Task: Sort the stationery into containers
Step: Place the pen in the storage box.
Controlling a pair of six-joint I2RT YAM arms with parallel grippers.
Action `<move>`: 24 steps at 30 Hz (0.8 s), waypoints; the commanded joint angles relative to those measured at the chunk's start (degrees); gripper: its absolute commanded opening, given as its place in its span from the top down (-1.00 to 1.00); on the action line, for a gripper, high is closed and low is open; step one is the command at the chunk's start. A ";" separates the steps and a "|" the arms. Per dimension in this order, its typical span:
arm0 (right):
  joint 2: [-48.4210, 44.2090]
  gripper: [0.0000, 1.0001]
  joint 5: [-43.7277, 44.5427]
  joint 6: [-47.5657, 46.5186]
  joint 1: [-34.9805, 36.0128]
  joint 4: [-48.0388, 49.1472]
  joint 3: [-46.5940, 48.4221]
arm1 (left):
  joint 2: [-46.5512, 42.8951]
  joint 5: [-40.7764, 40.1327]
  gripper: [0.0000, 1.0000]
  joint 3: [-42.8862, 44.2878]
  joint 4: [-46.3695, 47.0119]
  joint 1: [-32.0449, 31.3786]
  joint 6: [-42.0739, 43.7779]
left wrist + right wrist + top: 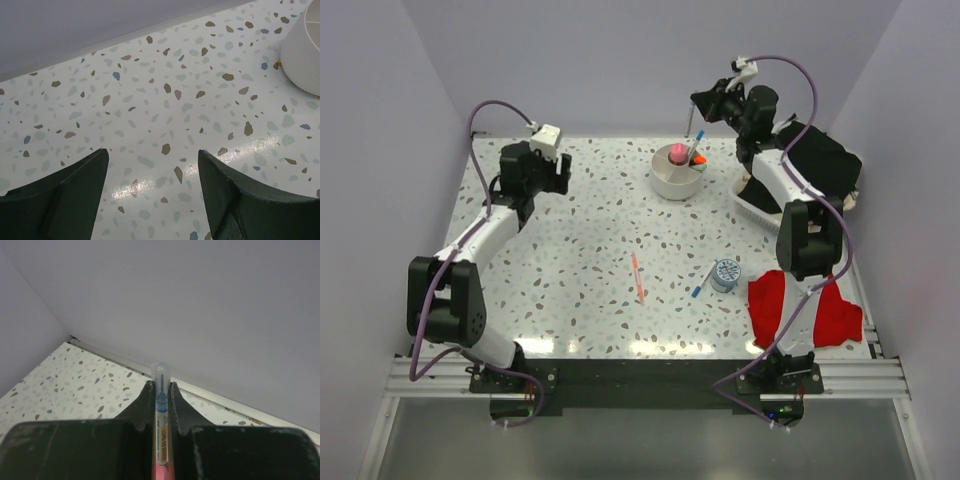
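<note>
Terrazzo tabletop (580, 250) (speckled, glossy) between pale walls (620, 60); left gripper (152, 156) gapes, right gripper (161, 388) pinches a pen (160, 371).

The left pincer (152, 162) hovers at far left, jaws spread wide; the right pincer (161, 390), raised just right of centre, is clamped.

Glossy speckled terrazzo table (150, 110); matt textured white bowl (302, 55); red cloth (770, 300).
</note>
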 commanded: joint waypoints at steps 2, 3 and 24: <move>-0.41 1.00 2.62 -4.13 -0.14 4.20 0.21 | 1.14 -1.05 -0.54 2.71 1.42 -0.64 1.38; -0.58 1.00 2.72 -4.40 -0.05 4.28 -0.75 | 1.23 -1.05 -0.54 2.71 1.42 -0.99 1.47; -1.37 1.00 3.42 -13.72 -0.14 2.18 -8.93 | 3.25 -2.28 -0.55 4.55 2.04 -2.66 2.00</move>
